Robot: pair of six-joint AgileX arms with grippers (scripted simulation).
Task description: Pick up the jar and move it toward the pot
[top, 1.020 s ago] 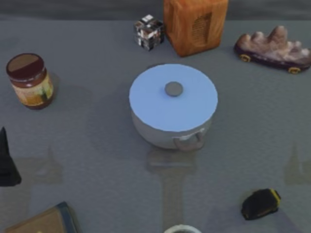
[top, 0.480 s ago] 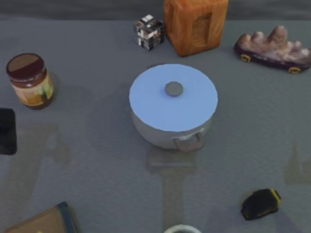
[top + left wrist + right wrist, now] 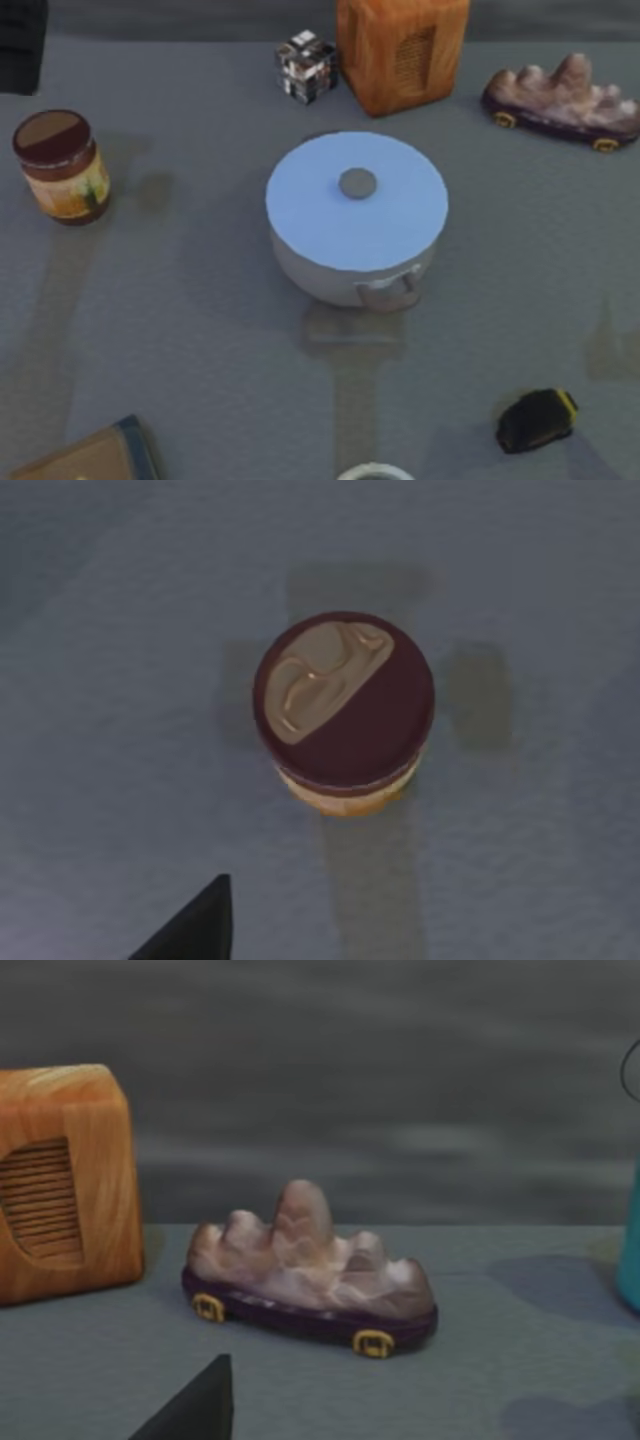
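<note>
The jar (image 3: 62,165), with its dark brown lid and yellow-orange label, stands upright at the table's left side. In the left wrist view I look straight down on the jar's lid (image 3: 343,710). My left gripper (image 3: 20,45) shows as a black shape in the far left corner, above the table and apart from the jar. One of its fingertips (image 3: 205,925) sits off to the side with nothing held. The pot (image 3: 355,215), silver-grey with a light-blue lid and grey knob, sits mid-table. My right gripper is out of the top view; its fingertip (image 3: 205,1405) holds nothing.
A wooden block (image 3: 402,50) and a small patterned cube (image 3: 307,65) stand behind the pot. A rock ornament on a dark base (image 3: 562,100) lies far right. A black-yellow object (image 3: 537,420), a white cup rim (image 3: 375,472) and a brown book (image 3: 95,455) line the near edge.
My left arm's black shape has travelled from the left edge near the table's middle up to the far left corner. Its shadow now falls beside the jar. The jar and pot stayed put.
</note>
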